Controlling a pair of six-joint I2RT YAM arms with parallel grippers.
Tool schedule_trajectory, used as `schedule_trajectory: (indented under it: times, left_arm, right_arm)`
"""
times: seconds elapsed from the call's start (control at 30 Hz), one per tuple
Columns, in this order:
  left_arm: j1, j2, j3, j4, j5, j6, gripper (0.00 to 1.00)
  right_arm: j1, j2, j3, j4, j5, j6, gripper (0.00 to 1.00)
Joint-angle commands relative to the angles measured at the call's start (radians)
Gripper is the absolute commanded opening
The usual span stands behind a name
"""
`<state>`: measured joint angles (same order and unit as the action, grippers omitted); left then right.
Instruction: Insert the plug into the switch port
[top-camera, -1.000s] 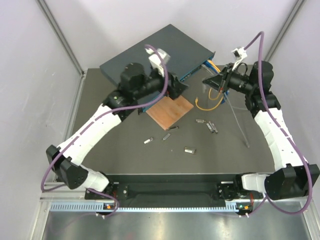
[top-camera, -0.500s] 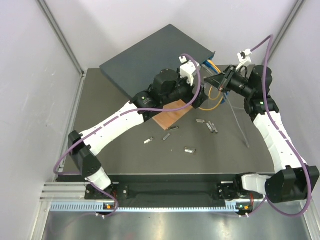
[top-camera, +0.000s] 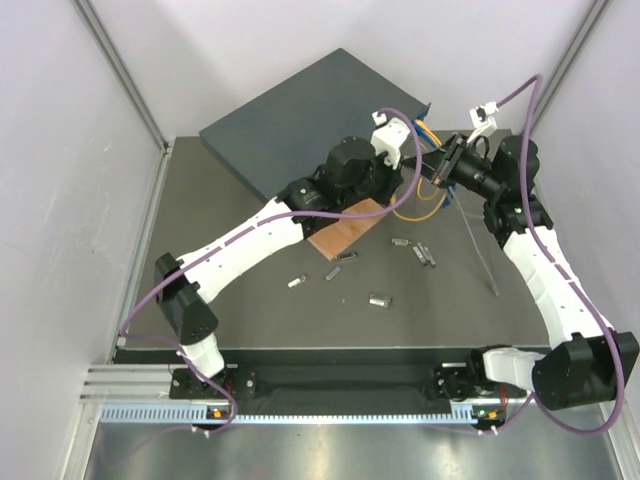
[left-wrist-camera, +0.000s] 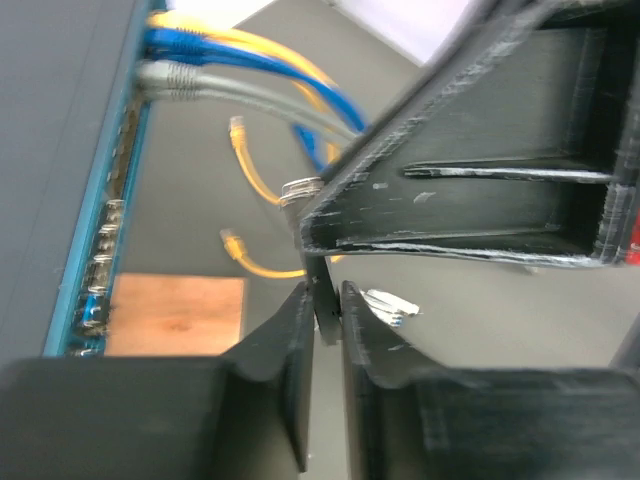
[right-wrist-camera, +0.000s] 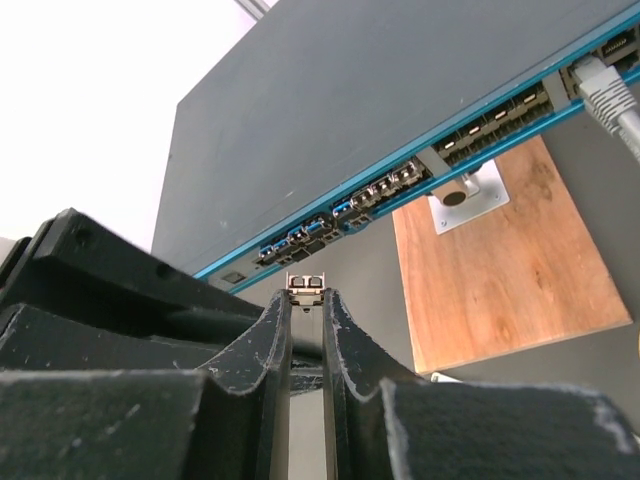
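Observation:
The switch is a flat dark blue-grey box at the back of the table, its teal port face turned toward both arms. My right gripper is shut on the plug, a small metal module that sticks out past its fingertips and points at the port row from a short way off. My left gripper has reached across to it. In the left wrist view its jaws are shut on a thin dark strip hanging under the right gripper's finger. Whether that strip belongs to the plug is unclear.
A brown wooden square lies under the switch's near corner. Blue, grey and yellow cables run from ports at the right end, and one yellow cable loops onto the table. Several loose plugs and a thin rod lie nearby.
My left arm swung right from over the wooden square to the right gripper, and its jaws closed there. The right gripper tilted slightly, still holding the plug.

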<state>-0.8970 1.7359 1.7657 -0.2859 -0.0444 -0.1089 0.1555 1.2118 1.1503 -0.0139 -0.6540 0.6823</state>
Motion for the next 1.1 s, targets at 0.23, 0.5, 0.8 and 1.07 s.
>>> schedule_trajectory:
  times: [0.23,0.5,0.8,1.07]
  left_arm:
    - [0.003,-0.001,0.048,-0.001,-0.039,0.011,0.00]
    - [0.104,-0.122,-0.038,-0.055,0.354,-0.077,0.00]
    - [0.129,-0.259,-0.215,-0.105,0.882,-0.166,0.00]
    - [0.104,-0.260,-0.380,-0.098,1.104,-0.305,0.00]
  right_arm:
    - [0.023,-0.024,-0.004,0.078,-0.072,0.020,0.11]
    - [-0.086,-0.119,0.054,-0.160,-0.151,-0.375,0.92]
    - [-0.126,-0.287,0.138,-0.721,-0.341,-1.225,1.00]
    - [-0.079,-0.317,0.143,-1.211,-0.343,-2.048,0.99]
